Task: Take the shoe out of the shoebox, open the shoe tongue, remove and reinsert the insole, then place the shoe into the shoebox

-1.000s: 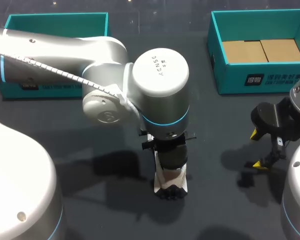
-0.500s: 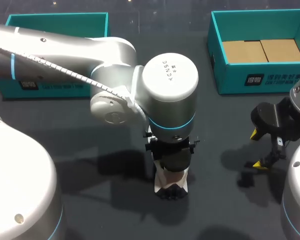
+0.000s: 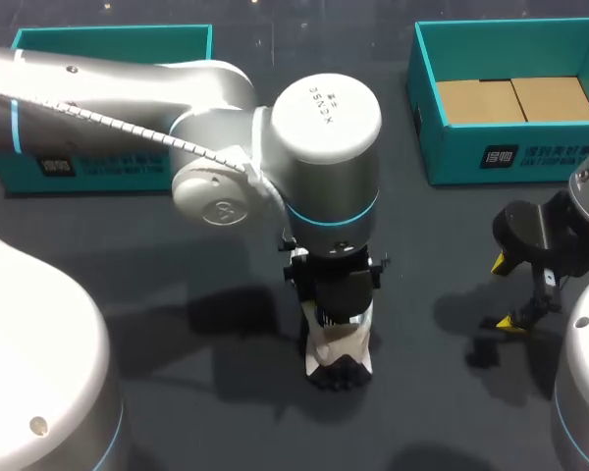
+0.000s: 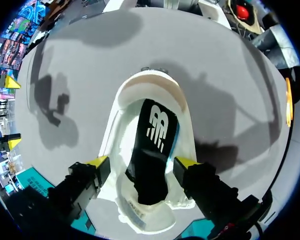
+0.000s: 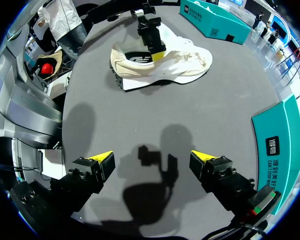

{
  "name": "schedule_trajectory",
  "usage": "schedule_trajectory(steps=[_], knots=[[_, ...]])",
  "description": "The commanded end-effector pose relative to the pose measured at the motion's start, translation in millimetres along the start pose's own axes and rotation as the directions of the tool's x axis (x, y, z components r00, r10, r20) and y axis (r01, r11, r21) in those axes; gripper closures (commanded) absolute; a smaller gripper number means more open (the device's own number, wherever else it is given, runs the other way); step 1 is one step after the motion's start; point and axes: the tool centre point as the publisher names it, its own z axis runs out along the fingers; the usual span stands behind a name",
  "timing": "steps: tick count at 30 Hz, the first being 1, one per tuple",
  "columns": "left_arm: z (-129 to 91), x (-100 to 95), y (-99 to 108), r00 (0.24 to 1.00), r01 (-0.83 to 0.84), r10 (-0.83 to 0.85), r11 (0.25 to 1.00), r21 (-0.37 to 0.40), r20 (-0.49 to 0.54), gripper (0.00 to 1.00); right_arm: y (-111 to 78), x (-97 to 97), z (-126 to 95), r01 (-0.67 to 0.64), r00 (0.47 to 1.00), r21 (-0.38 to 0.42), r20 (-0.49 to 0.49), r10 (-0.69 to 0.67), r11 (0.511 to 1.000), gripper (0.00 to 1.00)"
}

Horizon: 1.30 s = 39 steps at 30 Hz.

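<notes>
Cream shoe [image 3: 340, 351] stands on the table [image 3: 128, 265], well apart from the box [image 3: 452, 157]; from above, our left arm hides its far end. Our left gripper [image 4: 142, 162] hangs right over it (gripping or not, we cannot tell). Our right gripper [image 5: 152, 160] hovers well apart, fingers spread.

Even overhead light on the dark tabletop [image 3: 422, 245]; soft overlapping shadows lie left of the shoe [image 3: 340, 348].
</notes>
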Motion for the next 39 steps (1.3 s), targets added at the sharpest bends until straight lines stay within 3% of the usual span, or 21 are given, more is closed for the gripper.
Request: schedule_trajectory(steps=[1,12,21,39], knots=[[1,-2.8,11,1.0,-0.001,0.001,1.0,0.022,-0.003,0.18,-0.3,2.0,0,-0.001,1.0,0.003,0.003,0.001,1.0,0.0],[3,-5.1,10,1.0,-0.003,0.004,0.999,0.051,-0.015,0.2,-0.3,2.0,0,-0.001,1.0,0.003,0.003,0.001,1.0,0.0],[-1,-4.3,23,1.0,0.012,-0.011,0.998,0.064,-0.018,0.2,-0.3,2.0,0,-0.001,1.0,0.003,0.003,0.001,1.0,0.0],[-14,3.8,33,1.0,-0.017,0.02,0.987,0.162,-0.014,0.2,-0.3,2.0,0,-0.001,1.0,0.003,0.003,0.001,1.0,0.0]])
